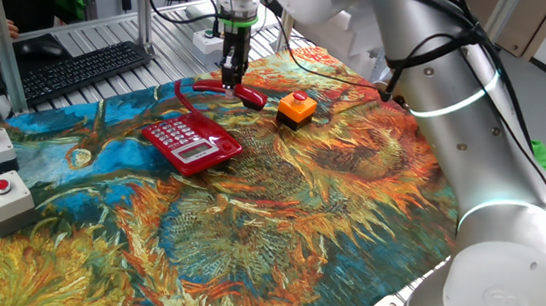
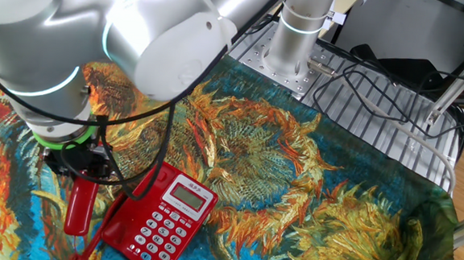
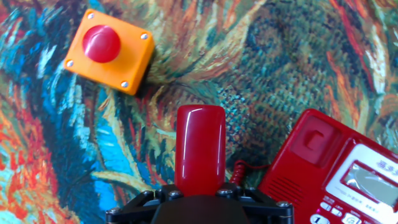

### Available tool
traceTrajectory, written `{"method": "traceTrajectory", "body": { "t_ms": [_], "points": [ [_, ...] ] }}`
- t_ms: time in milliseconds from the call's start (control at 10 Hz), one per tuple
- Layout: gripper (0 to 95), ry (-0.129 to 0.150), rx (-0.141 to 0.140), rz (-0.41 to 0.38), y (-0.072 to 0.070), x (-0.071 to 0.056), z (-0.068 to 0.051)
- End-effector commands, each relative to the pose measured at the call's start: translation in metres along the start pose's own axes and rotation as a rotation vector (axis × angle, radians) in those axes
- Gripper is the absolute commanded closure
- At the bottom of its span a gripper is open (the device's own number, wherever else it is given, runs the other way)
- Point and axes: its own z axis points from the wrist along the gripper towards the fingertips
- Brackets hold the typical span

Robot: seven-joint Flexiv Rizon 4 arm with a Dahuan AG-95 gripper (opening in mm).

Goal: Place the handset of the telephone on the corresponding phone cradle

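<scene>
Jaws clamped on handset (image 3: pixel 199 148), held above the worktop (image 1: pixel 261 234) just beside phone (image 1: pixel 190 143), cradle side. Risk: cord (image 3: pixel 239 171) snagging or dragging the phone; skewed handset missing the cradle (image 3: pixel 309 142). Fingertips hidden in hand view; cradle's far end cut off.

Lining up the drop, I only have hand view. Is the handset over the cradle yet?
Observer: No. In one fixed view the handset, gripped in the hand, is beside the telephone, not above it.
Operator: Where's the cord?
Observer: The cord arcs over the cloth behind the telephone.
Operator: Anything else around?
Observer: Two grey button boxes sit at the cloth's edge, well apart from the telephone.
</scene>
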Motion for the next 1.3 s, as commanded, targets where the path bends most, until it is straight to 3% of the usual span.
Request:
{"method": "traceTrajectory", "body": {
  "t_ms": [100, 600, 1300],
  "points": [
    [95.0, 0.0, 0.0, 0.012, -0.001, 0.0, 0.0],
    [95.0, -0.001, -0.012, 0.0, 0.001, 0.003, 0.004],
    [95.0, -0.002, -0.025, 0.0, 0.024, 0.003, 0.02]
  ]
}}
